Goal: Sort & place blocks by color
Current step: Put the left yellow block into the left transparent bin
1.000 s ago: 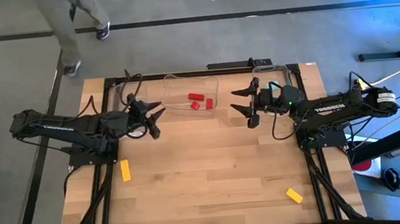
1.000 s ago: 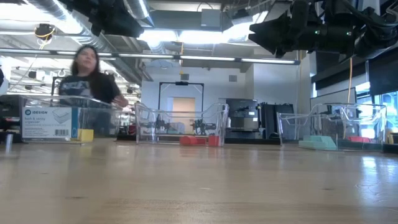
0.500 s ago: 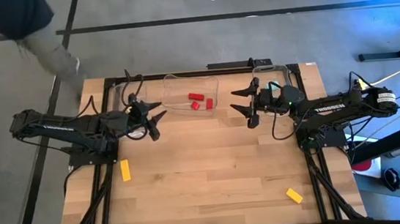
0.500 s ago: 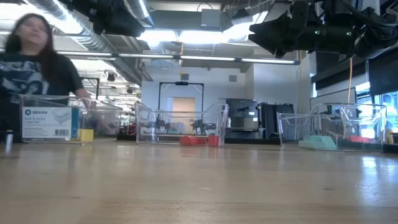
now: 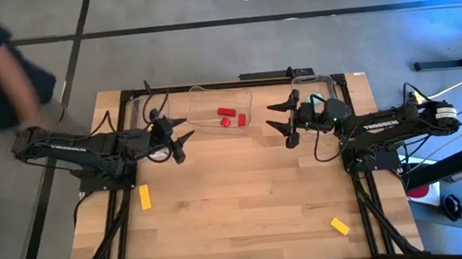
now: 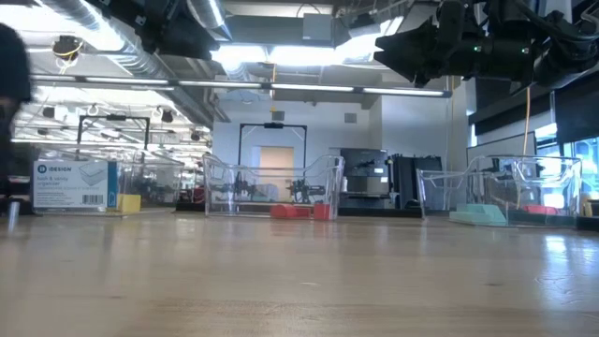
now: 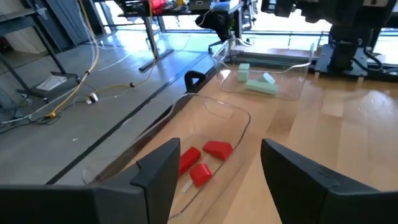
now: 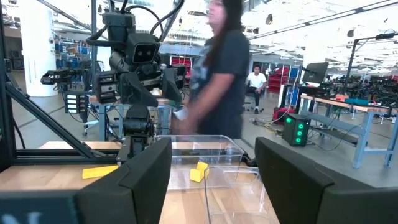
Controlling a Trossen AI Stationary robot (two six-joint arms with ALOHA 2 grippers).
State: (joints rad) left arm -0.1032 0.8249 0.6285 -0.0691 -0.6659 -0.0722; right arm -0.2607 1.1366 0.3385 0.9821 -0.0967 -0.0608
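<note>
Left gripper (image 5: 177, 133) hovers near the table's far left, fingers spread, holding nothing. Two yellow blocks lie loose on the table (image 5: 237, 197): one (image 5: 144, 196) just below the left arm, one (image 5: 340, 225) near the front right. Recommended: descend straight over the nearer block, fingers straddling its narrow sides. Three red blocks (image 5: 229, 117) sit in the middle clear bin (image 5: 196, 94); teal blocks (image 7: 258, 83) fill the right bin. Right gripper (image 5: 287, 120) waits beside that bin, fingers apart, empty. Blocks are small, some long bars, others short and chunky.
</note>
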